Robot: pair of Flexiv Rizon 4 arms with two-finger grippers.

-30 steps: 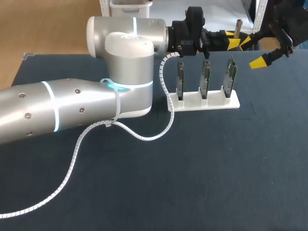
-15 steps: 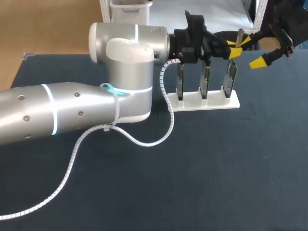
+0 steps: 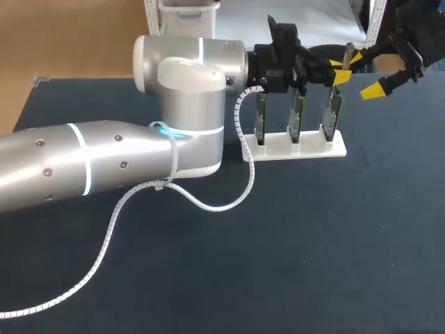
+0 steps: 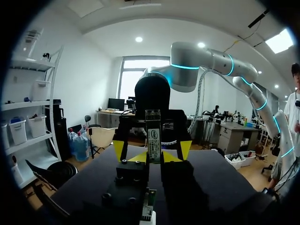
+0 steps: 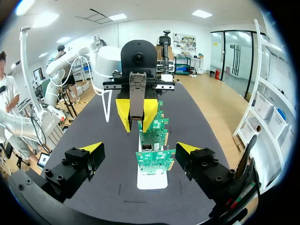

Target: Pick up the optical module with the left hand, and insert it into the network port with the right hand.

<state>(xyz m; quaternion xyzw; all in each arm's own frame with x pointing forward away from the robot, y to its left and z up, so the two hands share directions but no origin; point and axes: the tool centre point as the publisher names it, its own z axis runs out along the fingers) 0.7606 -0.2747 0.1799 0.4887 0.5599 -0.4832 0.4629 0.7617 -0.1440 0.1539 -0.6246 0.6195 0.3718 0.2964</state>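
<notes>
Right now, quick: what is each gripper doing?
Left gripper: closed, holding the optical module upright.
Right gripper: open, holding nothing.

Bright, even overhead light; the glossy silver left arm (image 3: 188,69) shows soft glare, the dark blue worktop (image 3: 313,243) only faint shadows.

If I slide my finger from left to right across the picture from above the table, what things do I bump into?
Big silver left arm → white plastic rack holding three upright green circuit boards → the right arm's yellow-tipped jaws, standing open.
</notes>
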